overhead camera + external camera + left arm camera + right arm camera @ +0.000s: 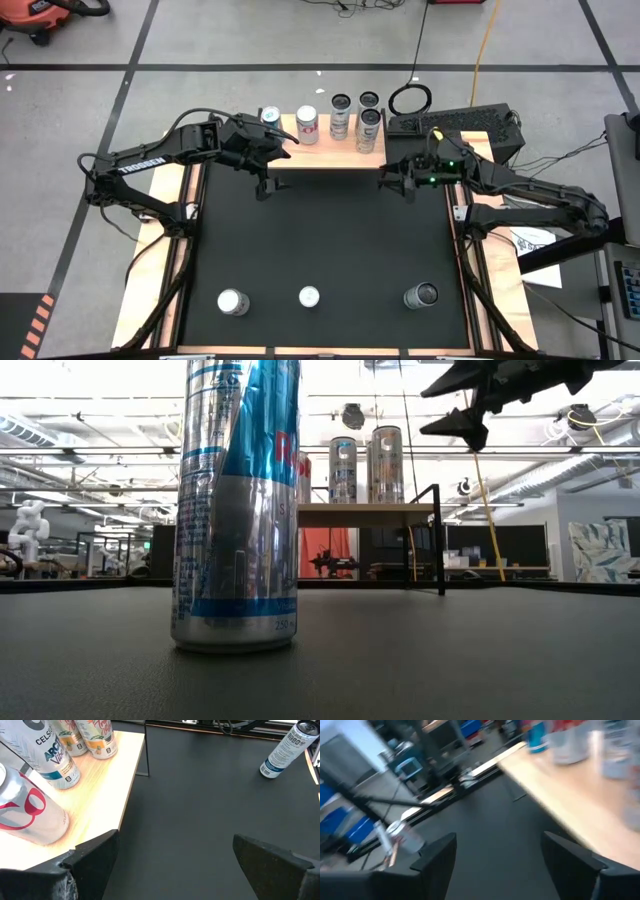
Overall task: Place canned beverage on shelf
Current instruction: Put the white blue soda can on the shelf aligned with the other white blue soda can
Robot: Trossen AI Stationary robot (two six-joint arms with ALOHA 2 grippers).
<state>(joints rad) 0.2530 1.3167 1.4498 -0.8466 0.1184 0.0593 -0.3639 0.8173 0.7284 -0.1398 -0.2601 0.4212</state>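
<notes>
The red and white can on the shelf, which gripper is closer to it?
Left. The left gripper hangs open just in front of the red and white can, beside the shelf edge. The right gripper is off past the shelf's other end, empty.

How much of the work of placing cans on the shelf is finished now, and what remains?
Done: five cans stand on the shelf at the far edge. In hand: nothing; the left end effector and right end effector are both open and empty, beside the shelf's front edge. Left: three cans stand in a row on the black mat near the front.
</notes>
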